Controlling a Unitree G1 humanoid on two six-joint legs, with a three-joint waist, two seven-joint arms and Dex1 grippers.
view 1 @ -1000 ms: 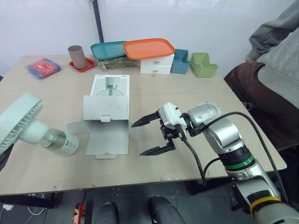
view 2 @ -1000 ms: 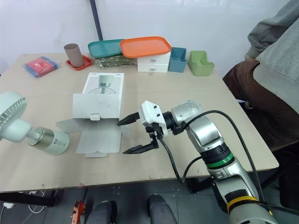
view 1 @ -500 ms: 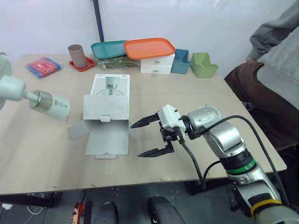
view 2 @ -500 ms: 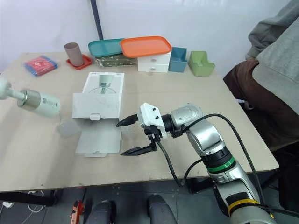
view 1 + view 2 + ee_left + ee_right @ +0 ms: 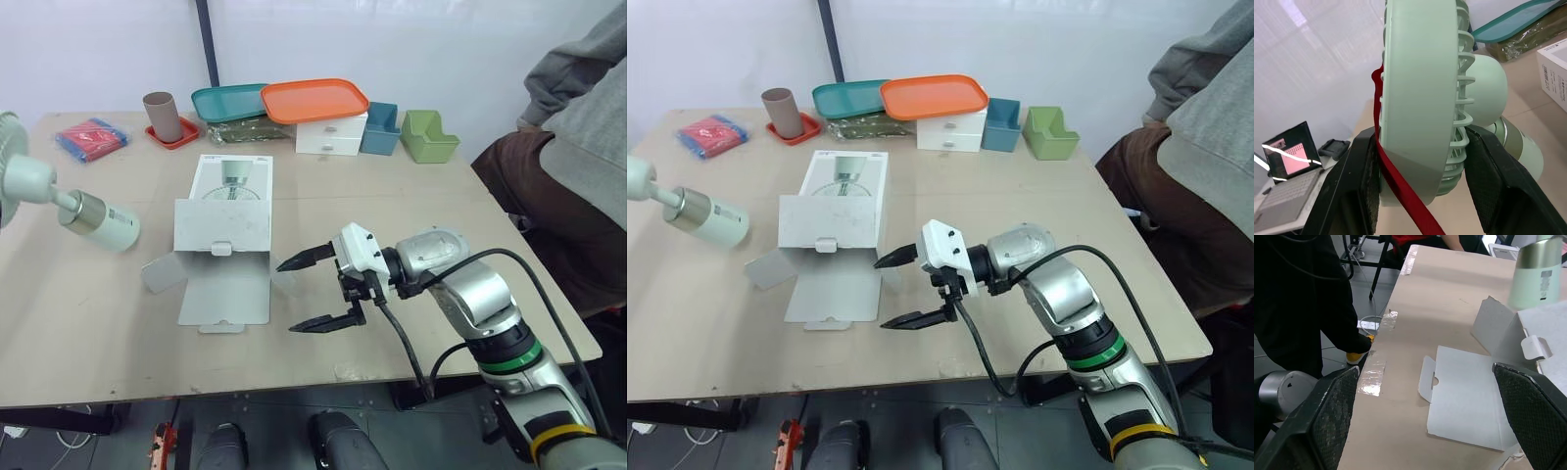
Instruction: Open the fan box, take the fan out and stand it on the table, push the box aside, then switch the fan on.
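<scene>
fan box (image 5: 223, 223): lay open on the surface (image 5: 421, 191), flaps spread flat.
fan (image 5: 96, 219): held tilted, left of the fan box, base end nearest it.
left pincer (image 5: 1420, 134): clamped on the fan's round head.
right pincer (image 5: 287, 298): spread wide, empty, just right of the fan box's front flap.

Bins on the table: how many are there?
2: a blue bin beside the white drawer unit, and a green bin to its right. None seems hidden.
</scene>
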